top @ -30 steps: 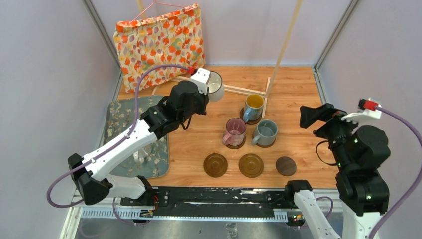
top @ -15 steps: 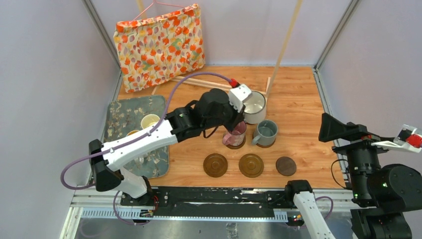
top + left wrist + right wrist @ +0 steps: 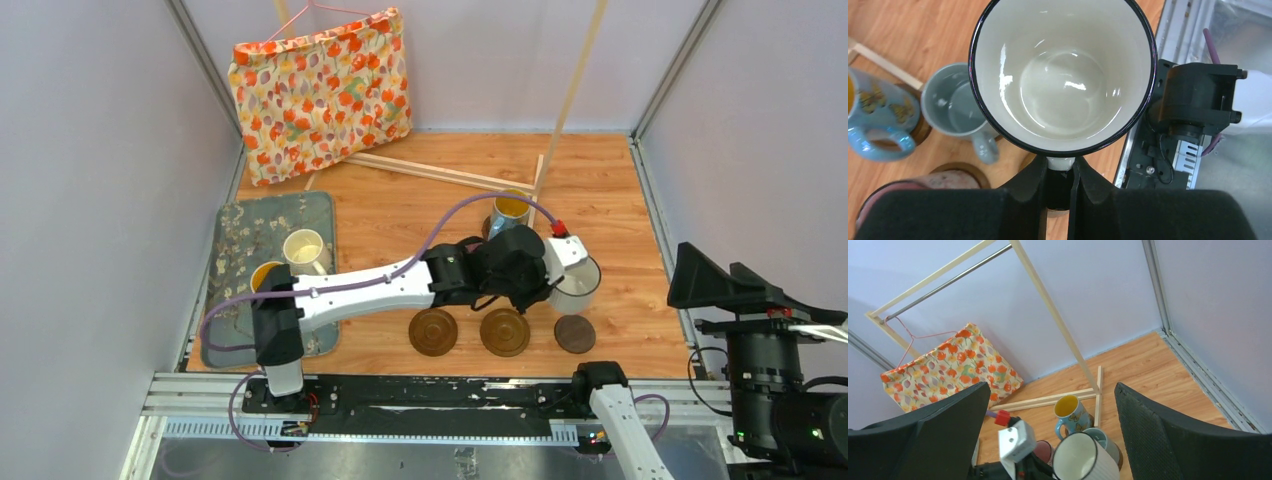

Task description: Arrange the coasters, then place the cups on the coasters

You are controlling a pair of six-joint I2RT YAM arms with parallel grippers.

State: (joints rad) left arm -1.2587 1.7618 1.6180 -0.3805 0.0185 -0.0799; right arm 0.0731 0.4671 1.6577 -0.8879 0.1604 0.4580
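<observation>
Wood tabletop (image 3: 610, 190) inside a walled enclosure. Across it the left arm (image 3: 370, 288) is stretched rightward, well past centre. The right arm (image 3: 770, 370) sits off the near right corner, and the right claw (image 3: 1050, 387) is spread wide on nothing. The left arm is therefore the nearer one, and the only one engaged.

The left claw (image 3: 1060, 182) is pinched on the handle of the white dark-rimmed cup (image 3: 578, 282), which appears lifted off the wood. Cup axis near vertical, mouth up, handle pointing left, back at the claw.

Judged target: the rightmost coaster (image 3: 575, 334), bare and flat, round, so no axis to match. It lies just to the near side of the cup and below it. The move probably needs a short draw toward the near edge, then straight down. Two more bare coasters (image 3: 433, 331) lie to its left.
</observation>
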